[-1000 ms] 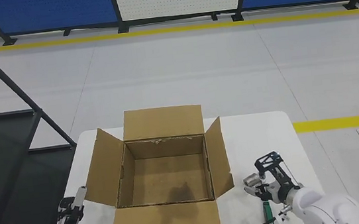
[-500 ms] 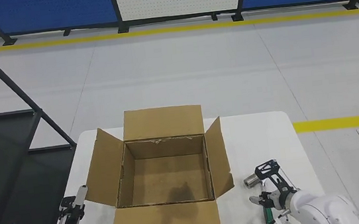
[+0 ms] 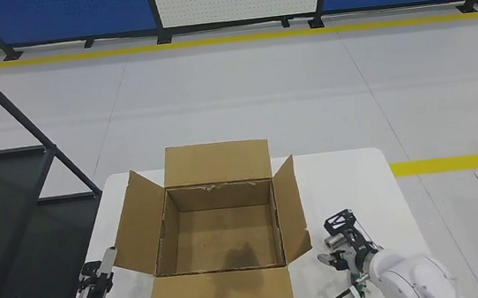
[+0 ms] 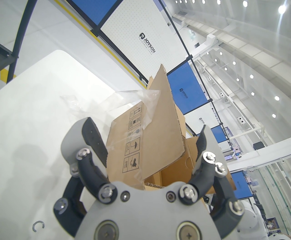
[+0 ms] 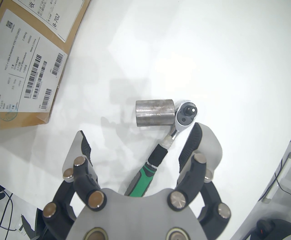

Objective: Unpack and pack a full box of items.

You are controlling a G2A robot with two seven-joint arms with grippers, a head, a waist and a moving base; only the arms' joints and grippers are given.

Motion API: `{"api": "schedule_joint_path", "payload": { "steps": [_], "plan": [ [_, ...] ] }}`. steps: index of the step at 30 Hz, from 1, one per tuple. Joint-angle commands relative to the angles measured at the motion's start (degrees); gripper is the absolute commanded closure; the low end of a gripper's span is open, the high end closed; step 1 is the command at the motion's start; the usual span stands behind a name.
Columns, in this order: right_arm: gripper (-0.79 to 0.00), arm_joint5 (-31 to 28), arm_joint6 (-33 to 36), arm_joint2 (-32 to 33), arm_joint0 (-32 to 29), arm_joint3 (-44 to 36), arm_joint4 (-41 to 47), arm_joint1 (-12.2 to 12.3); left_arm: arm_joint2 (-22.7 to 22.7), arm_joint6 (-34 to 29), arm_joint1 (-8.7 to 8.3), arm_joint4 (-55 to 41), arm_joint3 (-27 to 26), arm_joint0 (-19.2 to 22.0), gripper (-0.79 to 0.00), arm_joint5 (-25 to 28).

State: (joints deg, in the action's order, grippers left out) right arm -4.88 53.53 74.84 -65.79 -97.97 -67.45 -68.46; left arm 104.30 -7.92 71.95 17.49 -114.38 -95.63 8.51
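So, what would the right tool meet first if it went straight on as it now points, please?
Probably the green-handled ratchet wrench, which lies on the white table between the fingers of the open right tool; depth is hard to judge.

Table [image 3: 351, 181] with box [image 3: 217, 162], ratchet [image 5: 158, 155], steel cylinder [image 5: 155, 112]

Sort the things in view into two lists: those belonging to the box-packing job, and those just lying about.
Job: box; ratchet; steel sleeve, touching the ratchet's head.
Lying about: plastic film; blue panels behind.
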Motion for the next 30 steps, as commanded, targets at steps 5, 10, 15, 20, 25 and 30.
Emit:
{"api": "schedule_joint_path", "payload": {
  "steps": [5,10,15,20,25,30],
  "plan": [
    [-0.628,0.0,-0.7,-1.8,3.5,4.4,0.1,-0.4,0.6,0.7,0.05,-0.5,0.1,-0.6,-0.785,0.0],
    [-0.606,0.9,-0.1,-2.3,5.0,6.6,-0.3,-0.5,0.8,0.9,0.08,-0.7,0.0,-0.9,-0.785,0.1],
    [-0.591,1.4,-0.4,-1.8,4.6,6.3,-0.4,-0.5,0.9,0.9,0.1,-0.7,0.0,-1.0,-0.785,0.2],
    [-0.508,1.1,0.1,-1.7,4.2,6.0,-0.5,-0.4,0.8,0.8,0.11,-0.7,-0.2,-0.9,-0.785,0.2],
    [-0.434,0.9,0.1,-2.0,4.4,6.3,-0.4,-0.5,0.9,0.7,0.11,-0.6,-0.3,-0.9,-0.785,0.1],
    [-0.449,-0.1,0.2,-2.3,4.8,6.5,0.2,-0.5,1.2,0.7,0.1,-0.6,-0.3,-0.9,-0.785,0.0]
  ]
}}
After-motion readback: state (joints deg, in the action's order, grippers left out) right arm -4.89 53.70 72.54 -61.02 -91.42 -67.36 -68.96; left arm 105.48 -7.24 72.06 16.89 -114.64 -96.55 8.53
